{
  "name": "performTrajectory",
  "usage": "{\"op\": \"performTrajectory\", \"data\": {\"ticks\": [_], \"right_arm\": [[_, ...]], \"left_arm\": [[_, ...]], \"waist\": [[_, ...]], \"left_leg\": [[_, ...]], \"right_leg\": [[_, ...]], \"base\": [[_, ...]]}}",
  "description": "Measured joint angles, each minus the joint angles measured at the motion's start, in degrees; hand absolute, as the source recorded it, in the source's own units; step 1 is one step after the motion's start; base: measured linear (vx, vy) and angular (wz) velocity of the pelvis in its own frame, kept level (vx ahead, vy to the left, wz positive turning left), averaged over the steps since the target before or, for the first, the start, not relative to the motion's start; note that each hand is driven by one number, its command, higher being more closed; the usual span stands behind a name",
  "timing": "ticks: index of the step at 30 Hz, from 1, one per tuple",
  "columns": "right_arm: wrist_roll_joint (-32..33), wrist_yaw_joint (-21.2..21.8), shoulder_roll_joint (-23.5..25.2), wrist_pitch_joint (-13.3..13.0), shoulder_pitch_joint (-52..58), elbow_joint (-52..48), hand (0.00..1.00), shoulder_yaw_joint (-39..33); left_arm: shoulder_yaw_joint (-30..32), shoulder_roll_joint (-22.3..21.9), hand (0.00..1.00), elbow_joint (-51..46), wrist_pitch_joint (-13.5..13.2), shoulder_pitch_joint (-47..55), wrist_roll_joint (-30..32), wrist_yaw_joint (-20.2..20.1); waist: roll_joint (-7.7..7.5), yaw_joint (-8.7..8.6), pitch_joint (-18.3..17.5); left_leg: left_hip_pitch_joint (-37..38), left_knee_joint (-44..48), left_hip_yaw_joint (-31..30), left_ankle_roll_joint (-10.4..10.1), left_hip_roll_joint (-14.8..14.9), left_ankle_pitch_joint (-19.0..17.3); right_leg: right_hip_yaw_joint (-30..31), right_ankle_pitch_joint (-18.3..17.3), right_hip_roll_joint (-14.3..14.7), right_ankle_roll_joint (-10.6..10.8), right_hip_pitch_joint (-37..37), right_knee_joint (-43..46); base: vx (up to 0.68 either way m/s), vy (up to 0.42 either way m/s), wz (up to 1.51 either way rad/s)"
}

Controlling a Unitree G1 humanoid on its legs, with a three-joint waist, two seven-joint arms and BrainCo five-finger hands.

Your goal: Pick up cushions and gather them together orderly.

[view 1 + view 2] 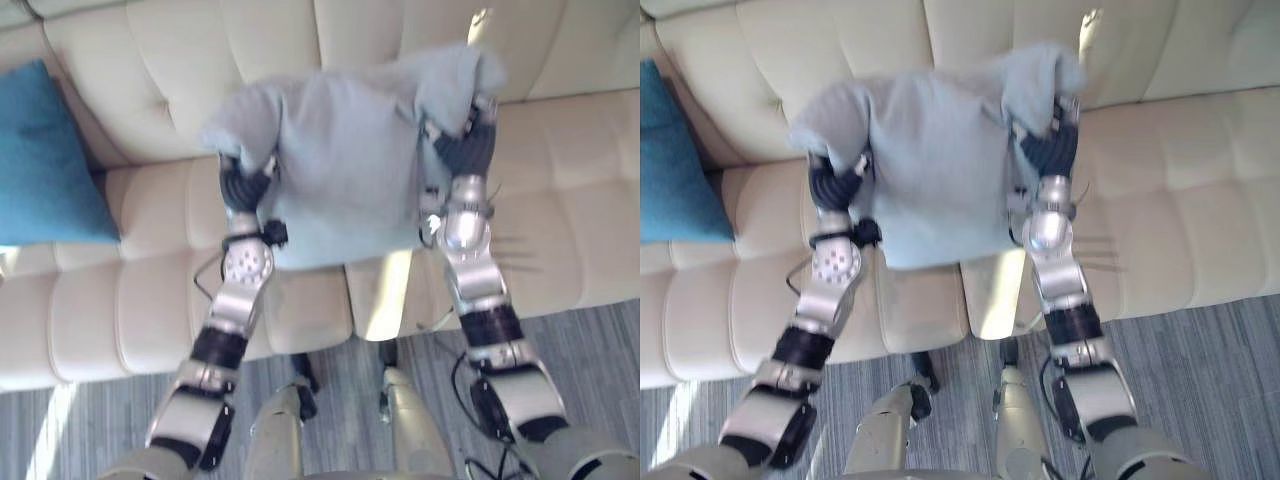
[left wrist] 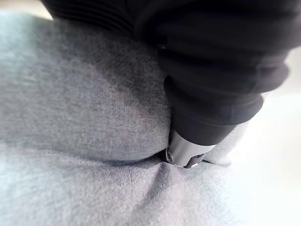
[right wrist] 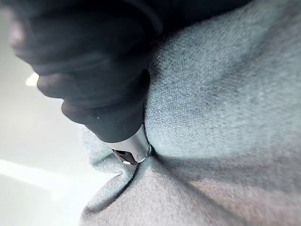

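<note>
**Grey cushion held up between both hands, centre frame**

Sofa (image 1: 560, 180): cream, tufted, spans the whole upper two thirds of the frame. Back cushions run along the top, seat below them.

Floor (image 1: 590, 350): grey striped carpet along the bottom edge, in front of the sofa.

Grey cushion (image 1: 345, 170): pale blue-grey, centre of frame, raised in front of the sofa back and gripped on both sides. Its two upper corners flop outward over the hands. Lower edge hangs above the seat front.

Blue cushion (image 1: 45, 160): far left of frame, leaning against the sofa back on the seat, well apart from the grey one.

Left hand (image 1: 245, 185): clamped on the cushion's left side, centre-left. In the wrist view its thumb (image 2: 186, 153) digs into the cloth and puckers it. Other fingers visible at the edge of the fabric.

Right hand (image 1: 462, 150): same hold on the right side, upper right of centre. Its thumb (image 3: 131, 150) is pressed into a crease.
</note>
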Motion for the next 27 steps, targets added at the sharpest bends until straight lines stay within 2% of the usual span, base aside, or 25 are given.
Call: {"op": "performTrajectory", "data": {"ticks": [1,5,8,10,11,16,18,19,20,25,27], "right_arm": [[-1.6,-1.7,-0.6,0.0,-5.7,2.4,1.00,-0.3],[-4.0,-6.8,-0.7,0.2,-19.1,7.7,1.00,-2.9],[-4.6,-9.3,-0.7,0.8,-25.8,12.1,1.00,-4.6],[-5.0,-10.0,-0.7,1.1,-27.7,13.6,1.00,-5.0],[-5.0,-10.8,-0.8,1.4,-29.0,14.3,1.00,-5.4],[-4.8,-10.7,-1.2,2.4,-32.8,20.0,1.00,-5.5],[-4.8,-10.7,-1.7,2.5,-33.0,20.1,1.00,-5.7],[-4.8,-10.7,-2.1,2.3,-33.2,20.0,0.00,-5.8],[-4.8,-10.7,-2.2,2.2,-33.6,19.9,0.00,-6.6],[-2.8,-10.5,-2.8,2.3,-33.2,19.8,0.00,-9.5],[-0.7,-9.4,-3.3,2.3,-31.9,18.2,0.00,-9.7]], "left_arm": [[0.9,1.8,1.00,2.5,0.1,-6.0,0.8,1.6],[1.7,6.3,1.00,8.4,1.1,-21.4,4.1,5.8],[1.9,8.1,1.00,12.2,1.2,-29.1,4.9,6.2],[2.1,8.3,1.00,13.2,1.2,-31.2,4.8,6.2],[2.1,8.3,1.00,14.3,1.2,-32.8,4.8,6.2],[2.0,8.0,1.00,19.8,1.2,-34.7,3.7,5.3],[2.1,7.0,1.00,20.6,0.9,-34.8,2.3,4.5],[2.3,6.7,1.00,20.5,0.3,-34.9,1.9,4.5],[3.3,6.5,0.00,20.5,-0.3,-35.0,1.7,4.2],[5.0,4.8,0.00,20.6,-0.4,-35.0,-1.5,2.9],[6.1,5.0,0.00,20.6,-0.4,-35.0,-3.3,1.9]], "waist": [[-0.05,0.58,0.7],[0.10,0.88,4.7],[0.20,0.92,5.7],[0.30,0.89,5.9],[0.29,0.87,7.1],[0.28,0.86,9.1],[0.33,0.82,10.4],[0.36,0.93,10.5],[0.31,0.92,10.6],[0.32,1.18,10.6],[0.32,2.07,10.6]], "left_leg": [[-1.7,-2.2,-0.3,0.2,-0.4,2.0],[-4.5,-7.6,-2.2,0.1,-1.0,7.3],[-7.3,-9.7,-3.4,-0.2,-1.1,9.7],[-8.5,-10.7,-3.9,-0.3,-1.2,10.7],[-8.9,-11.0,-4.7,-0.5,-1.2,11.0],[-11.8,-11.0,-5.1,-0.8,-1.4,11.4],[-12.5,-11.0,-5.7,-1.6,-1.8,11.9],[-13.2,-11.0,-6.1,-1.7,-1.9,12.0],[-13.7,-11.0,-6.1,-1.7,-1.9,12.0],[-14.1,-10.9,-6.0,-1.7,-2.2,11.9],[-14.8,-11.1,-5.8,-1.8,-1.9,11.9]], "right_leg": [[-0.3,0.8,0.0,-0.3,-2.4,0.0],[-2.4,2.1,-0.1,-1.0,-6.5,0.0],[-3.8,2.4,0.1,-1.4,-9.5,0.1],[-4.4,2.4,0.0,-1.4,-10.9,0.2],[-4.8,2.4,0.0,-1.4,-11.2,0.3],[-5.1,2.4,-0.3,-1.4,-14.4,1.3],[-5.0,2.2,-0.2,-1.4,-15.4,2.2],[-4.7,2.2,-0.2,-1.4,-16.2,2.7],[-4.3,2.1,-0.3,-1.4,-17.3,3.7],[-2.1,0.1,-0.5,-0.9,-19.0,6.7],[-1.3,-0.3,-0.4,-0.6,-20.3,7.3]], "base": [[-0.14,-0.022,0.18],[-0.13,-0.033,0.24],[-0.08,-0.037,0.20],[-0.03,-0.023,0.16],[0.00,-0.019,0.15],[0.01,0.000,0.05],[0.02,0.015,0.09],[0.02,0.017,0.04],[0.00,0.000,0.00],[0.00,0.037,0.05],[-0.04,0.012,-0.06]]}}
